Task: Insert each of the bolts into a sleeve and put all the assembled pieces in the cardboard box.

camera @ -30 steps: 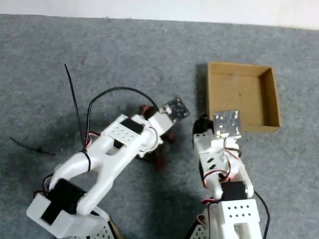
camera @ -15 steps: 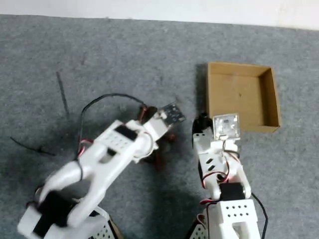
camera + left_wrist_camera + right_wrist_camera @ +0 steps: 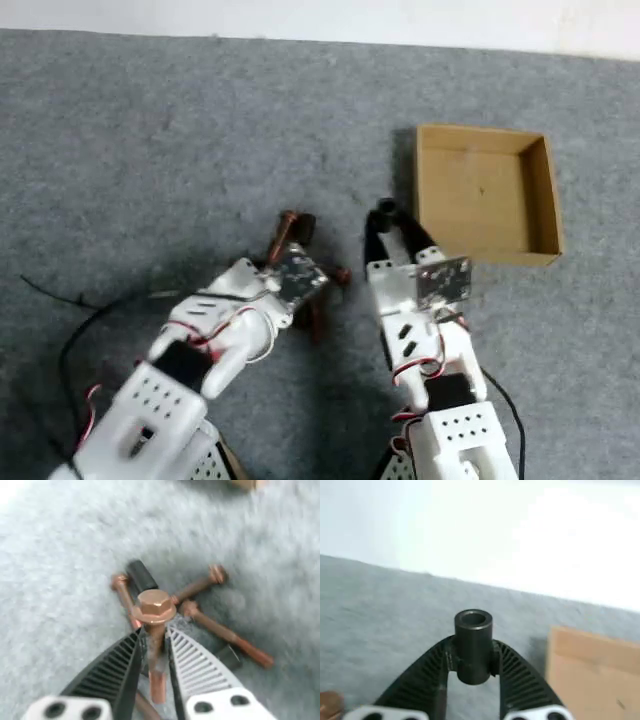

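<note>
In the left wrist view my left gripper [image 3: 156,635] is shut on a copper bolt [image 3: 154,607], head up, held above the carpet. Under it lie four loose copper bolts [image 3: 226,636] and black sleeves [image 3: 140,575]. In the high view that pile of bolts [image 3: 286,229] sits left of centre, with the left arm's wrist [image 3: 295,275] over it. My right gripper [image 3: 473,652] is shut on a black sleeve [image 3: 473,642], its bore facing up. In the high view the right gripper [image 3: 386,222] is just left of the cardboard box [image 3: 540,190], which is open.
Grey carpet covers the table. A black cable [image 3: 60,297] trails on the carpet at the left, beside the left arm. A pale wall runs along the far edge. Bare carpet lies beyond the bolts and left of the box.
The left arm has drawn back toward the near edge, and its wrist now sits higher over the bolts. The right gripper has swung forward with the sleeve and a little to the left.
</note>
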